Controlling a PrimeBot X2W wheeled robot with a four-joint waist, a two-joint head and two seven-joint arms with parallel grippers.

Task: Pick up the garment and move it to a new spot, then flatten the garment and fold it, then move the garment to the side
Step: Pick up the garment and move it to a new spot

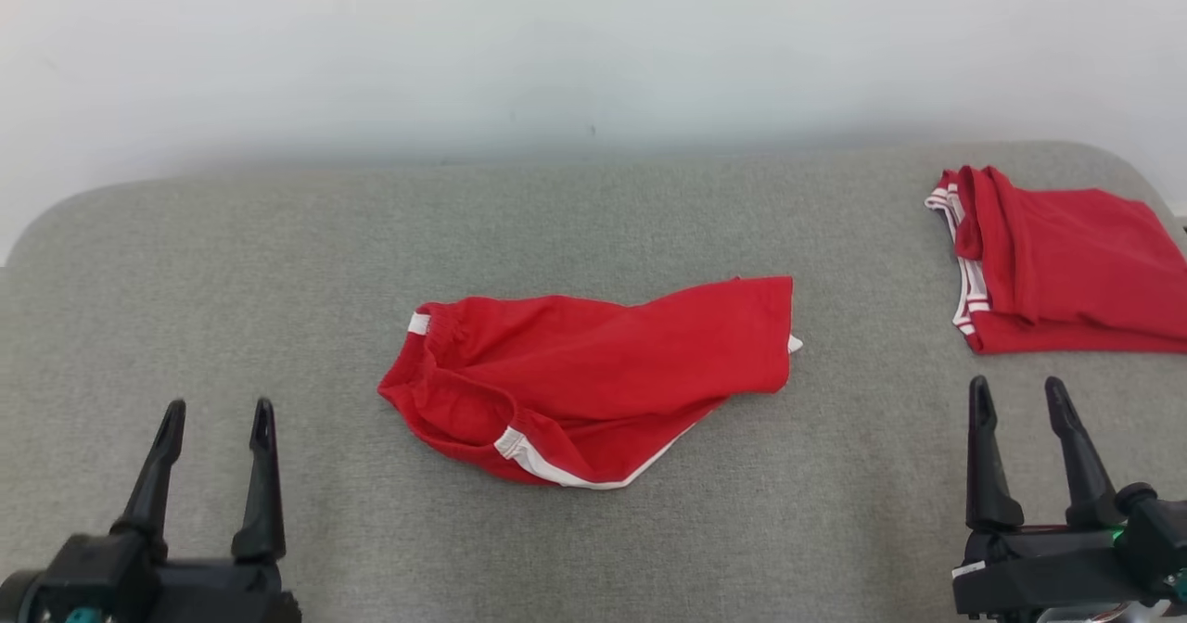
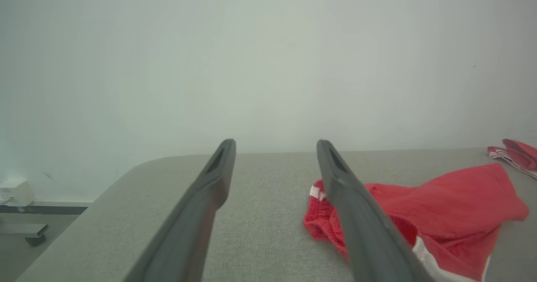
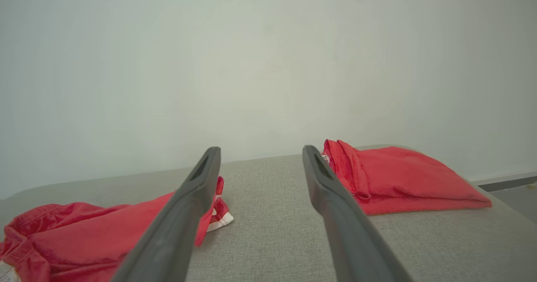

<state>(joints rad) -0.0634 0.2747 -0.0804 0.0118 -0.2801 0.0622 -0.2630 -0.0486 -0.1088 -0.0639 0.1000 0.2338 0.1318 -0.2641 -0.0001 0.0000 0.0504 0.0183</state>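
Tools, nearest row: left tool [image 1: 219, 412] at the near left corner of the head view, fingers pointing away over the counter [image 1: 278, 261], jaws wide apart, nothing between them. At the near right, the right tool [image 1: 1018, 388], likewise spread wide and empty. Both hang clear of any cloth.

Middle of counter: garment [image 1: 593, 373], red shorts with white trim, lying loose and crumpled, not flat. Elastic waistband [image 1: 445, 326] toward the left, bunched and partly gaping; leg end toward the right, with a small white corner poking out at its right edge. White side stripe [image 1: 547, 461] curves along the near edge. Garment sits between the two tools in left-right terms and farther out than both, touching neither. In the left wrist view it lies right of that tool's fingers; in the right wrist view, left of them.

Far right: folded red piece [image 1: 1066, 261], same red with red-and-white banded trim on its left side, stacked in flat layers, running off the right edge of the head view. Well apart from the garment, just beyond the right tool.

Beyond: counter's far edge with rounded corners, then pale plain wall [image 1: 556, 39]. Off the far left corner in the left wrist view, a pale box [image 2: 14, 191] on a dark ledge [image 2: 42, 208].
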